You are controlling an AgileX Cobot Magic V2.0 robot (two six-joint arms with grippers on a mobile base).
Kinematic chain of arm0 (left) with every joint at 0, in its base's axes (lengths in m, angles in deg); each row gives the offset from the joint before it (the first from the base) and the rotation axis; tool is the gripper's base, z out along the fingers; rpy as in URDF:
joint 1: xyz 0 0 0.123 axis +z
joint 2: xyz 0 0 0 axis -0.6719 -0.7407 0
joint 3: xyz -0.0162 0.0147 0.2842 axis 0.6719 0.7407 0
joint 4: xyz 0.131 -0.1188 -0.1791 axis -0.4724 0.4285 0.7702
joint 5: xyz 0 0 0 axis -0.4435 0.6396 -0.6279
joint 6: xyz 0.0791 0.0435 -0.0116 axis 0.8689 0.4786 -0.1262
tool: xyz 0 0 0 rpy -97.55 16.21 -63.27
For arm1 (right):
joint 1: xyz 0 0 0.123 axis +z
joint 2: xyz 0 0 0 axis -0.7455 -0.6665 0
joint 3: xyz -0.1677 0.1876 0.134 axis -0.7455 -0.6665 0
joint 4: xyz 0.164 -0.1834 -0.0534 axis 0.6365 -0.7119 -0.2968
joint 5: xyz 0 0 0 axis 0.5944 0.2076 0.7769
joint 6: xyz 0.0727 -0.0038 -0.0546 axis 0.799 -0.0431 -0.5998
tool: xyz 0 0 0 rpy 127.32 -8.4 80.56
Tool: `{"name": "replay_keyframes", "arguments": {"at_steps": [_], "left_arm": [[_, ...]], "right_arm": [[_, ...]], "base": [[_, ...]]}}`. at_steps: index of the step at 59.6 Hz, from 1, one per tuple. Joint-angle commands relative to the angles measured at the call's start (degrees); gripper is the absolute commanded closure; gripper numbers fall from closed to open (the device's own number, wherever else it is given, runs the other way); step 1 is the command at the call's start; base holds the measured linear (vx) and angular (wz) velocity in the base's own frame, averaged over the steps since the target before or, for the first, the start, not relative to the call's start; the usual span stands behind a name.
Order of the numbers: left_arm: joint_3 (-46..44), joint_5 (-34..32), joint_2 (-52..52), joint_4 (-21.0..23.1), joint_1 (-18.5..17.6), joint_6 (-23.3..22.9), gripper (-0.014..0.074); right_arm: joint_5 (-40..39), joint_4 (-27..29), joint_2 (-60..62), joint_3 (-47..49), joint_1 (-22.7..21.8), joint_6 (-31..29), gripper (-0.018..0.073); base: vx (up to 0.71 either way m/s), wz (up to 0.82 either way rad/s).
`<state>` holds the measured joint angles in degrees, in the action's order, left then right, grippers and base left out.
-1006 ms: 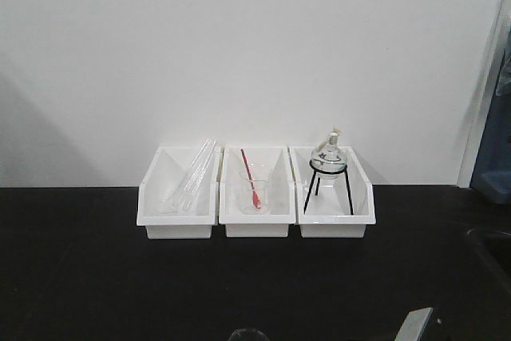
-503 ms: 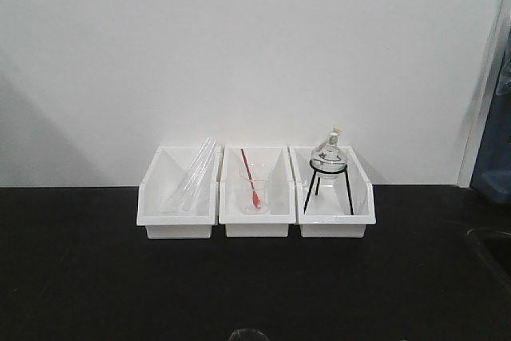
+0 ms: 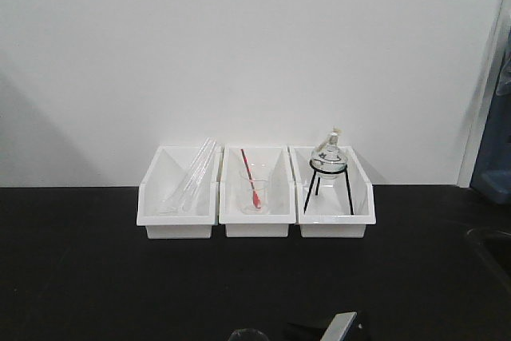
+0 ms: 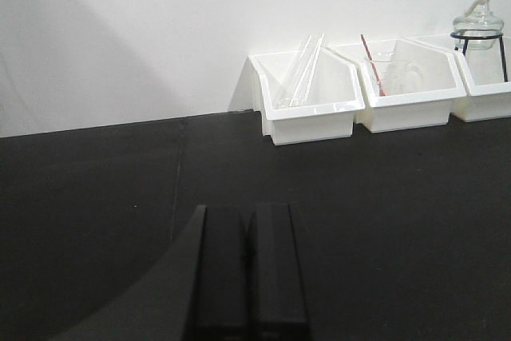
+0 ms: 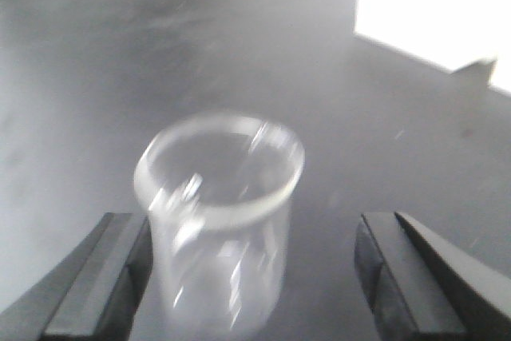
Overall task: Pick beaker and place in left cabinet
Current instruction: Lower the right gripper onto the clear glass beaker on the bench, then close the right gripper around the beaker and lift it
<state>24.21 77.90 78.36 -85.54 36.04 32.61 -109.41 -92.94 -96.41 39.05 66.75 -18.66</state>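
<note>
**Item 1: beaker** [image 5: 217, 229]. Clear glass with a flared rim, it is standing upright on the black table [image 5: 96, 77] and is showing blurred in the right wrist view. It is sitting between the fingers of the right gripper [image 5: 254, 245], far closer to the finger on the picture's left [image 5: 104, 277]. That finger is lying just beside the glass wall; the blur is hiding whether the two are touching. The opposite finger [image 5: 415, 277] is standing well apart from the glass.

**Item 2: right gripper.** It is holding its fingers wide apart and clamping nothing.

**Item 3: left gripper** [image 4: 247, 269]. Its two dark fingers are pressing together with nothing between them, and they are pointing across bare table towards the bins.

**Item 4: three white bins.** They are standing side by side at the far edge of the table, against the white wall [image 3: 255, 37].
- The left bin [image 3: 177, 225] is carrying long glass tubes [image 3: 196, 173], which are leaning against its back.
- The middle bin [image 3: 255, 225] is carrying a second clear beaker [image 3: 257, 193] with a red stick [image 3: 251, 173] leaning in it.
- The right bin [image 3: 334, 225] is carrying a round flask [image 3: 329, 156], which is resting on a black tripod [image 3: 349, 193].

**Item 5: front view, bottom edge.** A faint arc of glass rim is showing there. A grey and black arm part [image 3: 345, 327] is sitting just to its right; the view does not tell which arm it belongs to.
</note>
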Motion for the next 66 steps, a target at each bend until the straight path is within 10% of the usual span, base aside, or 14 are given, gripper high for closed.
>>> {"name": "replay_keyframes", "arguments": {"at_steps": [1, 66], "left_arm": [[0.84, -5.08, 1.08, 0.16, -0.35, -0.17, 0.0604], [0.84, -5.08, 1.08, 0.16, -0.35, -0.17, 0.0604]], "right_arm": [[-7.59, 4.56, 1.31, 1.35, 1.09, -1.75, -0.0016], [-11.91, -0.35, -4.13, 8.03, 1.09, 4.71, -0.0015]], "base": [[0.00, 0.00], [0.00, 0.00]]}}
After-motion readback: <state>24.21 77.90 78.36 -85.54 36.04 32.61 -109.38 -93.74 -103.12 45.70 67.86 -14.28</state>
